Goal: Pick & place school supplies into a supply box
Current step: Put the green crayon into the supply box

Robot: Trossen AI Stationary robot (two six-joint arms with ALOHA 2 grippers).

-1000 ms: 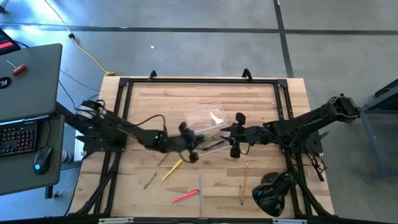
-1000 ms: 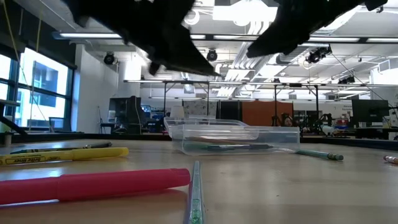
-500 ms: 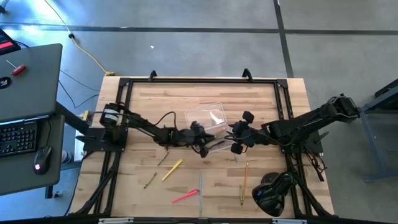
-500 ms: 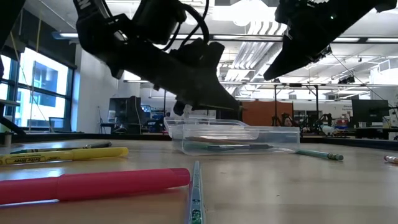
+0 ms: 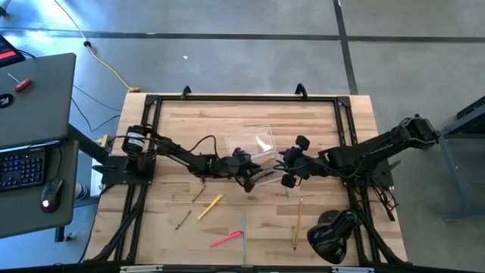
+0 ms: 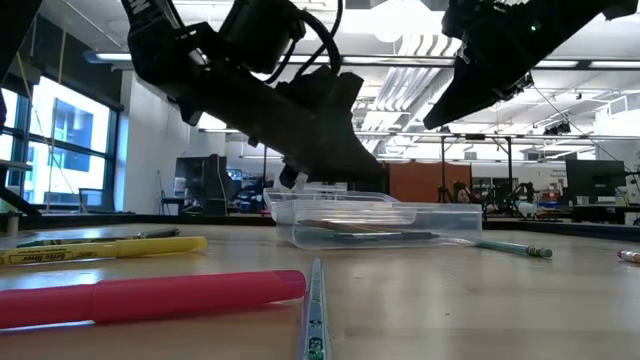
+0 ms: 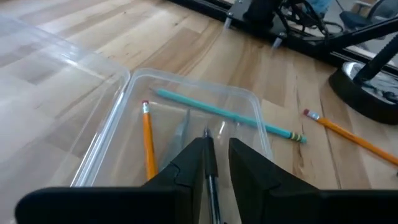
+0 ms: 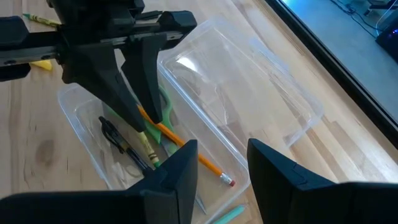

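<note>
A bulky black object sits at the wooden surface's near right corner. Beside the surface stands a grey desk with keyboard and mouse. A yellow cable crosses the floor.

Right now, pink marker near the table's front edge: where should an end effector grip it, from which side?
Mid-barrel of the pink marker, from straight above, fingers across its length. It lies flat and slanted on the table, and the light blue pen crowds one end. Over the supply box, the left end effector holds nothing; the right end effector is open.
</note>
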